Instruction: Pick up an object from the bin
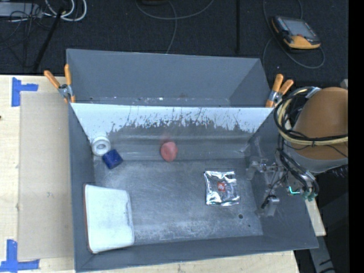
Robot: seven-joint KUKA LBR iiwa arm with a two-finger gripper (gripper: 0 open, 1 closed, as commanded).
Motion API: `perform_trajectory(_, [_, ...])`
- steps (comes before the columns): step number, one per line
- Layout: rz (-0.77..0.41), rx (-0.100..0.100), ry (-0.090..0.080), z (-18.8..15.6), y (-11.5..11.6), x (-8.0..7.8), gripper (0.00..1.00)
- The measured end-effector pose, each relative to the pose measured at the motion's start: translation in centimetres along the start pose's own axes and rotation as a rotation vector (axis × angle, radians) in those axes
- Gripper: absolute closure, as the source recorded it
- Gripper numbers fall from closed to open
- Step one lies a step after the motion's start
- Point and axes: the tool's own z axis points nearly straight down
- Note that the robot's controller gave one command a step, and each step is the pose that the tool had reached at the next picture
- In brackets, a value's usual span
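Observation:
My gripper (262, 185) hangs at the bin's right side, over the sloping right wall. Its fingers stand open with nothing between them. The nearest loose thing is a crumpled silver foil packet (221, 187) with a red mark, lying flat on the floor just left of the gripper and apart from it. A pink ball (168, 151) rests farther left, near the foot of the back wall.
A white tape roll (100, 145) and a small blue block (112, 159) sit together in the back left corner. A white folded cloth (108, 216) fills the front left corner. The arm with its orange cover and cables stands outside the bin's right rim.

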Motion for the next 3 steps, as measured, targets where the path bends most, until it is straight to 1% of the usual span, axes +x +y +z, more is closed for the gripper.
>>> perform_trajectory(1, [0.014, -0.001, -0.003, 11.8, 2.5, -2.1, 0.00])
perform_trajectory(2, [0.011, 0.002, -0.008, 11.3, 2.4, -2.2, 1.00])
perform_trajectory(3, [-0.004, 0.002, -0.017, -2.0, 4.3, -2.4, 1.00])
